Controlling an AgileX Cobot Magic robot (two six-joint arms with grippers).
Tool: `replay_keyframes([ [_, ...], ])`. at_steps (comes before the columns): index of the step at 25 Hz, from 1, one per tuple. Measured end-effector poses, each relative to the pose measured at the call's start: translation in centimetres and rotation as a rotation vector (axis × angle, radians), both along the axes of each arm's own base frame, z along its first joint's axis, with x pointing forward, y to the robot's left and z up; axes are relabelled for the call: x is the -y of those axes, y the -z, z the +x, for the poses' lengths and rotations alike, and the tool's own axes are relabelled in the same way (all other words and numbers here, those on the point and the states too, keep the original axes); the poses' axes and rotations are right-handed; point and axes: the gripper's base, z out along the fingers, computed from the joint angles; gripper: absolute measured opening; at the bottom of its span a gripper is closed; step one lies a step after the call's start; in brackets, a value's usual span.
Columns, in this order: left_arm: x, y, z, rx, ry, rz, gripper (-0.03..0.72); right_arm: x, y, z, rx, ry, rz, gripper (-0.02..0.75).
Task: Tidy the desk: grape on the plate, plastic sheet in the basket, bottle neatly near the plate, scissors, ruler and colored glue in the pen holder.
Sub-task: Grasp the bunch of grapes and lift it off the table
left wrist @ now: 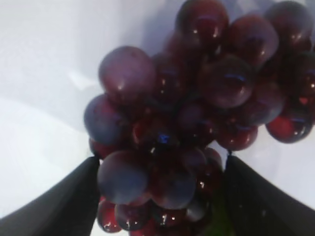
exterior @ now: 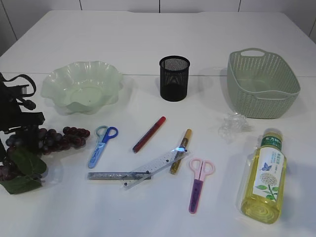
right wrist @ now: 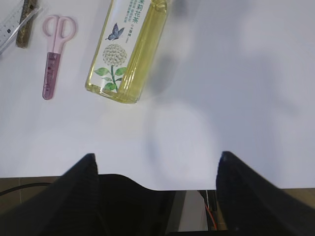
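My left gripper [left wrist: 160,196] straddles the grape bunch [left wrist: 197,113] at the table's left edge, jaws spread, grapes between them; my right gripper [right wrist: 155,189] hangs spread above bare table near the lying bottle [right wrist: 128,44]

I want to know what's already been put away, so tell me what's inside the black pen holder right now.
The pen holder looks empty through its open top: only dark mesh shows. Its bottom is hidden by the near wall, so something short could sit unseen.
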Motion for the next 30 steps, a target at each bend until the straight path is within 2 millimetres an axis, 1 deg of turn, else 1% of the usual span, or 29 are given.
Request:
replay_keyframes([
  [8,0.04,0.39,-0.03,-0.019,0.002,-0.004,0.544,0.00,0.00,0.00,0.000,0.000,0.000,0.576],
  [10,0.04,0.39,-0.03,-0.019,0.002,-0.004,0.522,0.00,0.00,0.00,0.000,0.000,0.000,0.576],
  [12,0.04,0.49,-0.02,-0.022,0.002,-0.004,0.456,0.00,0.00,0.00,0.000,0.000,0.000,0.576],
  [16,0.05,0.52,0.13,-0.021,0.002,-0.005,0.257,0.00,0.00,0.00,0.000,0.000,0.000,0.576],
  [18,0.05,0.42,0.23,-0.016,0.004,-0.005,0.183,0.00,0.00,0.00,0.000,0.000,0.000,0.576],
  [20,-0.06,0.51,0.23,-0.017,0.023,0.005,0.128,0.00,0.00,0.00,0.000,0.000,0.000,0.576],
  [23,-0.09,0.52,0.23,-0.016,0.039,0.006,0.098,0.00,0.00,0.00,0.000,0.000,0.000,0.576],
  [30,-0.10,0.46,-0.08,-0.048,0.053,0.004,0.090,0.01,0.00,0.00,0.000,0.000,-0.001,0.576],
])
